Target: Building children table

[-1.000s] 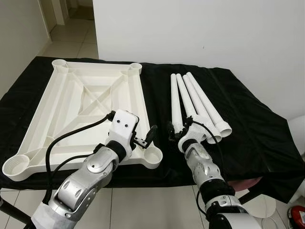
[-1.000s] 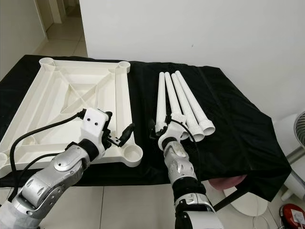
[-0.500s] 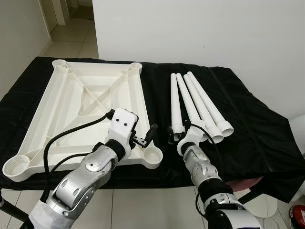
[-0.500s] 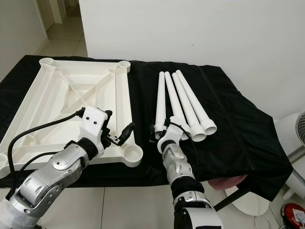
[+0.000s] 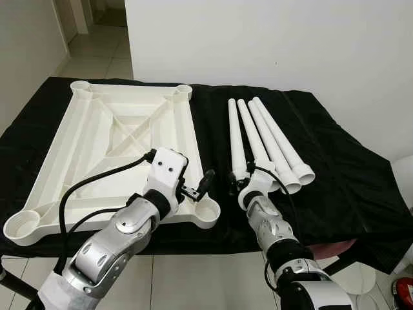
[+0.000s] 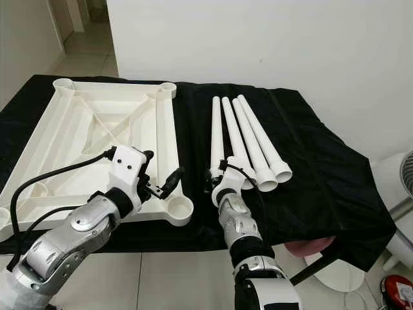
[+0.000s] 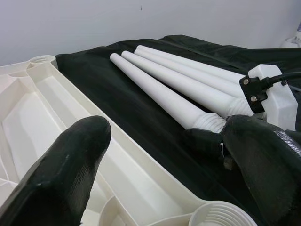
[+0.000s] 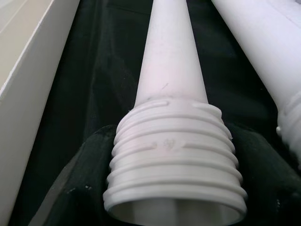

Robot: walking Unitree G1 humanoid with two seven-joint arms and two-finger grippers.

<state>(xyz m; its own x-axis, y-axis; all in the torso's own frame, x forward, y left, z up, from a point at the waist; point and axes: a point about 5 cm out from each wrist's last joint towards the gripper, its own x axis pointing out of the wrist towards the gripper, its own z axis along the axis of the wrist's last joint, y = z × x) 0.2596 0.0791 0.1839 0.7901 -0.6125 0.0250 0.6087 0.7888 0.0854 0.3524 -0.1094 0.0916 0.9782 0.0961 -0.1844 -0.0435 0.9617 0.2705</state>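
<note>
A white table top (image 5: 193,139) lies upside down on the black cloth, with a round socket (image 5: 208,210) at its near right corner. Several white legs lie side by side to its right. My right gripper (image 5: 237,184) is shut on the leftmost leg (image 5: 234,135) at its threaded near end (image 8: 174,155); a black finger (image 8: 80,193) hugs each side. The leg rests on the cloth. My left gripper (image 5: 195,183) hovers open just above the table top's near right corner, with nothing between its fingers (image 7: 70,160).
The other legs (image 5: 274,139) lie close to the right of the held one. The black cloth (image 5: 335,168) hangs over the table's front edge. A white wall stands behind. A fan (image 6: 403,174) and a red object (image 5: 403,290) are on the tiled floor at right.
My right gripper has lowered onto the threaded end of the leftmost leg, which now sits between its fingers. The left arm has barely moved.
</note>
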